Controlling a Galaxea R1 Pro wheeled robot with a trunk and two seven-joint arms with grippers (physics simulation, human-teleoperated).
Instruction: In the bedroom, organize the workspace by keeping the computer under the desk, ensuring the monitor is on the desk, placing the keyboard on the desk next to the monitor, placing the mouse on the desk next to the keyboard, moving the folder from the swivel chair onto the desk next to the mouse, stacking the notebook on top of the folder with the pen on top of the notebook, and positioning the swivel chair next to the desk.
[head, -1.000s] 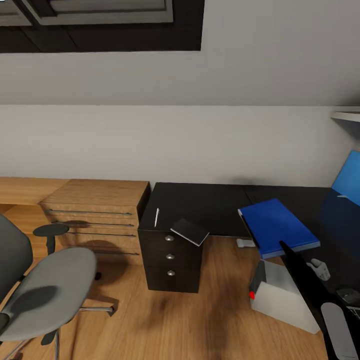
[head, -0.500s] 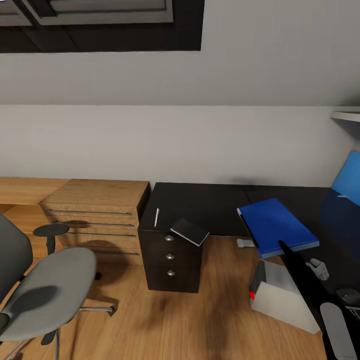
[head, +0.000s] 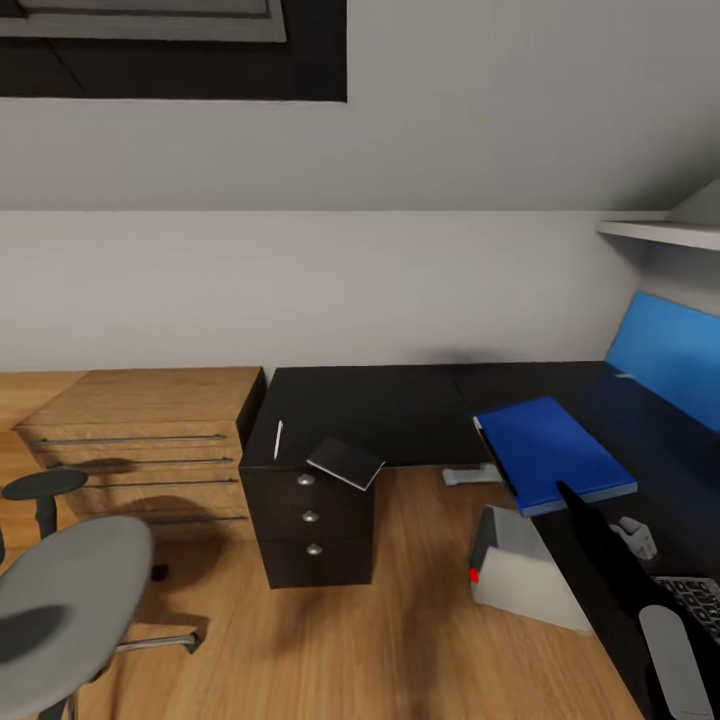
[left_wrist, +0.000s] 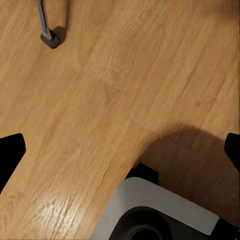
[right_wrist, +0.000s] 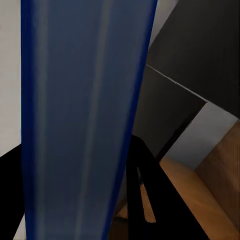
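My right gripper (head: 570, 498) is shut on the near edge of the bright blue folder (head: 548, 448), holding it flat over the black desk (head: 400, 410) at its inner corner. In the right wrist view the folder (right_wrist: 85, 115) runs between the dark fingers (right_wrist: 145, 190). On the drawer end of the desk, the white pen (head: 278, 438) lies beside the dark notebook (head: 345, 462), which overhangs the front edge. The grey computer (head: 520, 570) stands on the floor by the desk's right wing. A keyboard (head: 703, 603) corner shows at far right. The swivel chair (head: 70, 590) is at lower left. My left gripper (left_wrist: 120, 150) hangs open over the floor. The monitor and mouse are out of view.
A wooden dresser (head: 140, 430) adjoins the desk's left end. A blue wall panel (head: 670, 355) and a white shelf (head: 660, 232) sit at the right. A chair castor (left_wrist: 50, 39) and my white base (left_wrist: 155, 210) are on the wood floor.
The whole view has swung to the right, so the desk, dresser and chair sit further left in the picture. The folder stays in my right gripper at the same spot in the view.
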